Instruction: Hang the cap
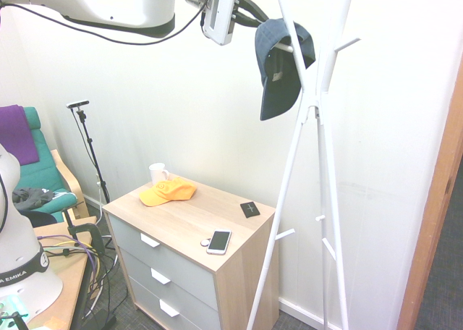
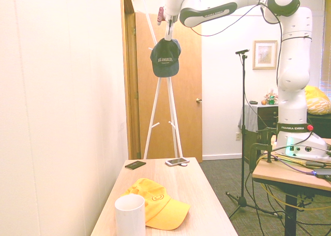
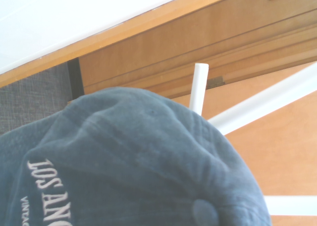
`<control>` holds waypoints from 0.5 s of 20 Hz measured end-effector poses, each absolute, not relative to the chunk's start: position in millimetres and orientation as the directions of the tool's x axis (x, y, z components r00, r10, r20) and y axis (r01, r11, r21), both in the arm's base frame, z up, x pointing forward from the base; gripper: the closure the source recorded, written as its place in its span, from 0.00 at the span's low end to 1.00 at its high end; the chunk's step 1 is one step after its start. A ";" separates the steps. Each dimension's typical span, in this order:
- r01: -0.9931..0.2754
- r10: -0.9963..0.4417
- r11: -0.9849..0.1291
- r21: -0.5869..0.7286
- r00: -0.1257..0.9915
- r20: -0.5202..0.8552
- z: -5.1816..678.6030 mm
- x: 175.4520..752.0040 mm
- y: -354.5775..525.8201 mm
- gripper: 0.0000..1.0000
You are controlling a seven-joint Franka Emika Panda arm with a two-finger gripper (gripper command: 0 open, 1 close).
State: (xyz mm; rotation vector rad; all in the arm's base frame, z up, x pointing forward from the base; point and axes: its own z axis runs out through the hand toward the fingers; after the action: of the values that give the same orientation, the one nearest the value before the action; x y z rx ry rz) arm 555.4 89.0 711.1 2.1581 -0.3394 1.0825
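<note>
Your tool (image 2: 168, 25) is clamped tight on the top back of the navy cap (image 1: 281, 66) — the cap hangs brim-down against the white coat stand (image 1: 307, 156), draped over an upper peg (image 3: 198, 87). Below, on the dresser (image 1: 239, 261), an orange cap (image 1: 168, 192) lies beside a white mug (image 1: 157, 174) at the far left corner.

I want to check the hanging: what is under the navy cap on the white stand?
A white peg of the coat stand passes under the navy cap; its tip is hidden by the cap in the wrist view. How far the peg reaches inside is covered by fabric.
</note>
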 end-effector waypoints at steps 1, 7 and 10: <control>-0.505 0.070 -0.728 0.463 0.617 0.784 711.7 554.5 88.8 0.00; -0.497 0.077 -0.732 0.466 0.619 0.781 706.9 553.1 95.6 0.00; -0.495 0.079 -0.733 0.467 0.620 0.781 703.2 552.6 98.7 0.00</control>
State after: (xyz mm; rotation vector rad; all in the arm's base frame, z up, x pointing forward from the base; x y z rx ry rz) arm 552.6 98.7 703.2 2.1612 -0.3252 1.0851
